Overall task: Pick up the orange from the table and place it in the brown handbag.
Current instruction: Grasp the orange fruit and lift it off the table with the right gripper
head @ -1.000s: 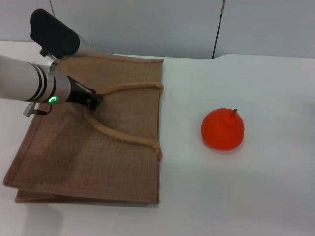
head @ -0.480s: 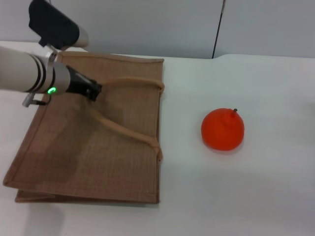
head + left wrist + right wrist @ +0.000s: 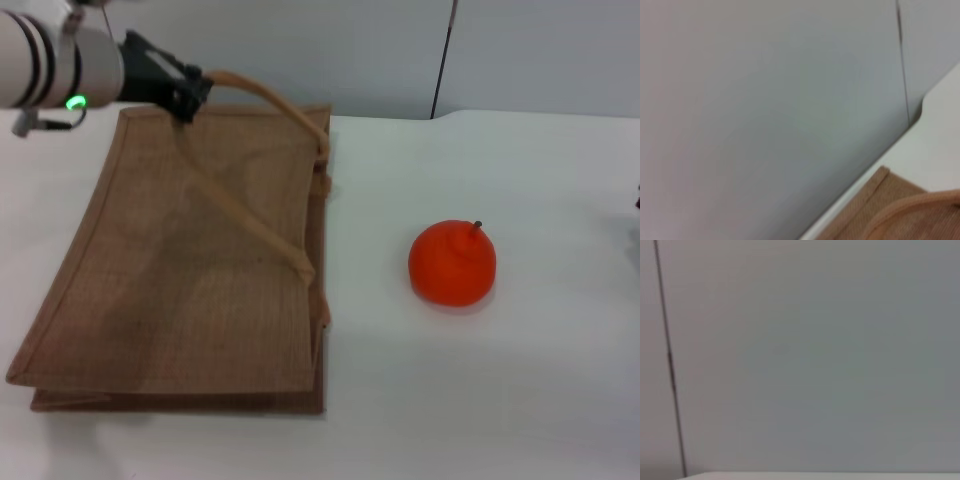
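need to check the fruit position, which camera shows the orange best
The head view: the orange sits whole and unobstructed on the white table, apart from the brown handbag, whose handle the left gripper holds raised. The left wrist view shows only wall, table edge and a bag corner; the right wrist view shows only wall. Neither shows the orange.

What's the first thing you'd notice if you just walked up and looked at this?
The bright orange sitting alone on the white table, to the right of the bag. Next, the left end effector at the bag's far edge, gripping one handle and holding it up.
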Action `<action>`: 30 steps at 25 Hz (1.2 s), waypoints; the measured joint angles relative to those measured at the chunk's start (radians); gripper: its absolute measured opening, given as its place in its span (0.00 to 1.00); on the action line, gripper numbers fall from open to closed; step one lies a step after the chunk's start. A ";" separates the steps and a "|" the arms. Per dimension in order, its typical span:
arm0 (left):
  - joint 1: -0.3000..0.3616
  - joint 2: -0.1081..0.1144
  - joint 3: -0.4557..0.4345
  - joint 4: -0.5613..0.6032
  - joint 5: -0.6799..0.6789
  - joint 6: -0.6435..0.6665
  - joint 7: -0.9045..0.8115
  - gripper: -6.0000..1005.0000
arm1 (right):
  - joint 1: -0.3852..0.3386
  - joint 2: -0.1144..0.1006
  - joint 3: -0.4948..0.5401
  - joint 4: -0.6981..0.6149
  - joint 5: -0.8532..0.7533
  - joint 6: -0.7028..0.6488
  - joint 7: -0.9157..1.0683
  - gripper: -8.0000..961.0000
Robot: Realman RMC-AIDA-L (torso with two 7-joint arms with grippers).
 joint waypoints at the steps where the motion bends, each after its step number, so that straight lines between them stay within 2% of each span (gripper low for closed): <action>1: 0.008 0.000 -0.001 0.028 0.000 -0.012 -0.001 0.13 | 0.000 0.000 -0.003 0.000 -0.012 0.002 0.000 0.93; 6: 0.049 0.000 -0.003 0.194 0.004 -0.065 -0.007 0.13 | 0.002 0.002 -0.011 0.000 -0.076 0.040 0.012 0.93; 12: 0.064 -0.001 -0.010 0.362 0.061 -0.139 -0.033 0.13 | 0.004 -0.001 -0.026 0.002 -0.176 0.092 0.060 0.93; 17: 0.064 -0.001 -0.039 0.436 0.073 -0.204 -0.037 0.13 | 0.001 -0.001 -0.059 0.011 -0.268 0.197 0.070 0.93; 26: 0.057 0.000 -0.057 0.571 0.065 -0.277 -0.035 0.13 | 0.001 -0.008 -0.229 0.051 -0.287 0.255 0.201 0.93; 30: 0.046 0.000 -0.056 0.583 0.072 -0.295 -0.032 0.13 | -0.001 -0.013 -0.314 0.091 -0.287 0.289 0.273 0.93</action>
